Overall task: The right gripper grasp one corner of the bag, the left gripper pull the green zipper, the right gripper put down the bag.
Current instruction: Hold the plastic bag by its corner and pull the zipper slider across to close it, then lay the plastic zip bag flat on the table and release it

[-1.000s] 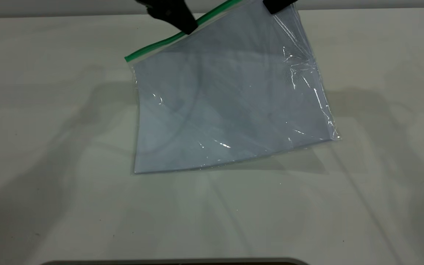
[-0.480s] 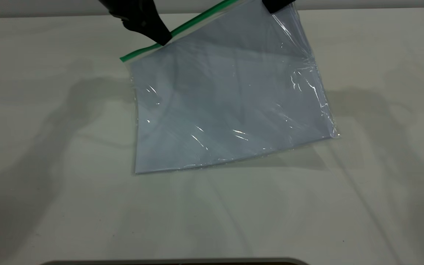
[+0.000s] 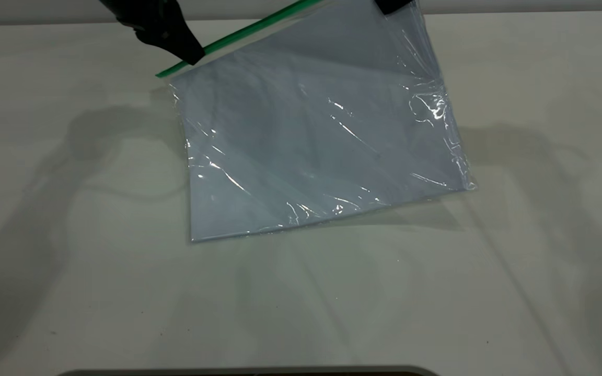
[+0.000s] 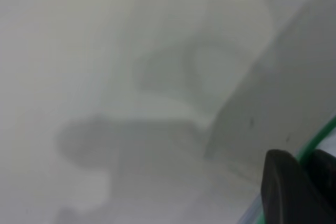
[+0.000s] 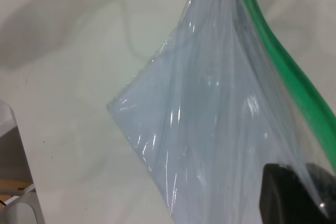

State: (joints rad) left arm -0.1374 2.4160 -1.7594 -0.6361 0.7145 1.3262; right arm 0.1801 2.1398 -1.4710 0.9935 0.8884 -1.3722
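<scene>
Bag (image 3: pixel 311 141) hangs tilted over the far middle of the table (image 3: pixel 71 292): its near edge rests on the surface, its far edge is lifted, and pale sheets show through the crinkled plastic. Along that lifted edge runs the green zipper (image 3: pixel 238 35), a long thin strip climbing from its low end toward the table's far left up to the raised corner at the far right. The right gripper (image 3: pixel 394 5) is clamped on that raised corner and carries the bag's weight. The left gripper (image 3: pixel 192 55) is pinched onto the strip just short of its low, free end. The zipper's long axis therefore leads from the right gripper down past the left one, so little travel appears to remain; the pull looks nearly finished, with setting the bag down probably next.
</scene>
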